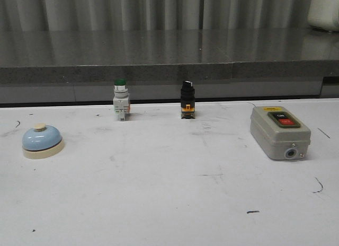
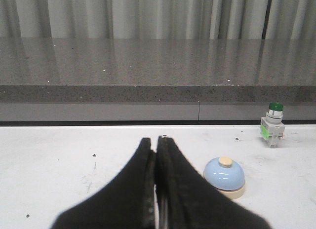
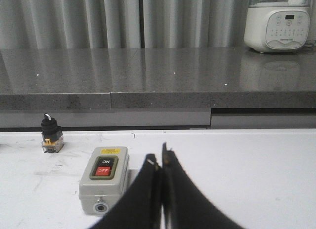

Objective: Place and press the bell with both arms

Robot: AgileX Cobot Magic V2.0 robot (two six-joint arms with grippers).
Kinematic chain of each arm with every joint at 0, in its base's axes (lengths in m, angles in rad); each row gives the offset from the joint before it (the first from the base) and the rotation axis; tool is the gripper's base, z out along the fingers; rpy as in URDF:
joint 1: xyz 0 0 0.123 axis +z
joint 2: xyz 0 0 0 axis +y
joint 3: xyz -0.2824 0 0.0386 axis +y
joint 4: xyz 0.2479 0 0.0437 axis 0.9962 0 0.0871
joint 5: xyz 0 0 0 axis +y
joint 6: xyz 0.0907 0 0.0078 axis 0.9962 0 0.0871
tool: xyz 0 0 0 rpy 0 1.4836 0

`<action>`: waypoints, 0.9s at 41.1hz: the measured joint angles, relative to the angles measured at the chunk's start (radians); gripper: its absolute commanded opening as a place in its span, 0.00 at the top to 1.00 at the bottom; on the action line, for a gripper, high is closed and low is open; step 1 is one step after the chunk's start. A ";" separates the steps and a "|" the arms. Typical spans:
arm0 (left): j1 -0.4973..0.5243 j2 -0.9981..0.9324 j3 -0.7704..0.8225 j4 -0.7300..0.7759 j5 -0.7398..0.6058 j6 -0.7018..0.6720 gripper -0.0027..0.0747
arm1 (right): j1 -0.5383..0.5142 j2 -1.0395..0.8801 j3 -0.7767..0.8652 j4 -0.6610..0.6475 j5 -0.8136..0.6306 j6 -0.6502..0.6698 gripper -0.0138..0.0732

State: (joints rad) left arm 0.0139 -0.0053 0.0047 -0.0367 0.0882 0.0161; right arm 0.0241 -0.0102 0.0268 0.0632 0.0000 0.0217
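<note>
The bell (image 1: 42,141), a light-blue dome with a cream base and cream knob, sits on the white table at the far left of the front view. It also shows in the left wrist view (image 2: 224,176), just beside my left gripper (image 2: 156,142), which is shut and empty, apart from the bell. My right gripper (image 3: 159,160) is shut and empty, beside the grey on/off switch box (image 3: 104,178). Neither arm shows in the front view.
A green-capped push button (image 1: 121,99) and a black selector switch (image 1: 187,99) stand at the table's back edge. The grey switch box (image 1: 279,132) lies at the right. A dark counter runs behind the table, with a white appliance (image 3: 279,22) on it.
</note>
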 measured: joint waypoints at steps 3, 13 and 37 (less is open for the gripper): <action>0.000 0.000 0.000 0.000 0.000 0.000 0.99 | 0.000 0.000 0.000 0.000 0.000 0.000 0.92; 0.000 0.000 0.000 0.000 0.000 0.000 0.99 | 0.000 0.000 0.000 0.000 0.000 0.000 0.92; 0.000 0.000 -0.017 -0.020 -0.101 0.000 0.99 | 0.000 0.000 -0.050 0.000 -0.024 0.000 0.92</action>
State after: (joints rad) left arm 0.0139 -0.0053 -0.0119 -0.0563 -0.0125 0.0161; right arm 0.0241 -0.0102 -0.0232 0.0632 -0.0238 0.0217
